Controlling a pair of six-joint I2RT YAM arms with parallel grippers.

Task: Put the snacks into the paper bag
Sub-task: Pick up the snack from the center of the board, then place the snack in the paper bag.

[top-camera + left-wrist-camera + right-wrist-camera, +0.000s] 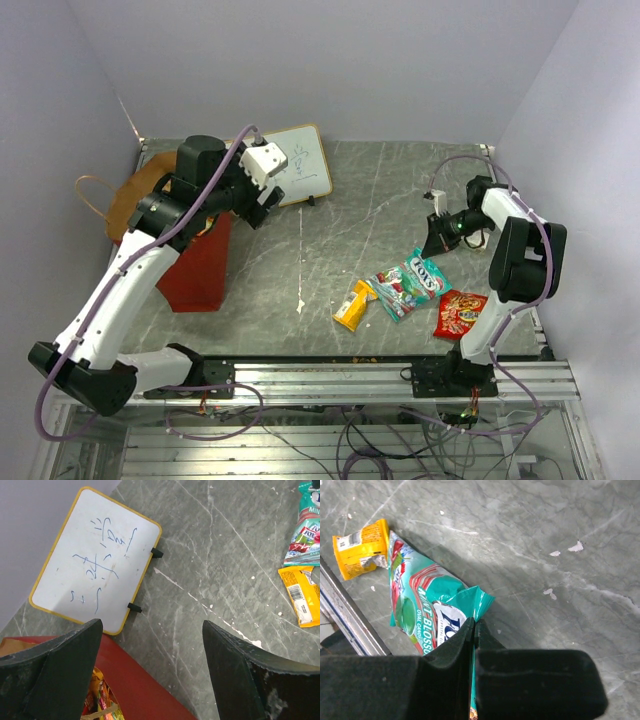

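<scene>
Snacks [410,283] lie on grey marbled table [370,205] between lilac walls [350,60].

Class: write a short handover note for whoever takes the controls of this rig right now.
Left gripper: open, empty, above the paper bag rim.
Right gripper: shut on a corner of the teal candy bag, which lies on the table.
Done: some snacks are in the paper bag.
Left: teal candy bag, yellow packet, red packet, all near the right arm.
</scene>
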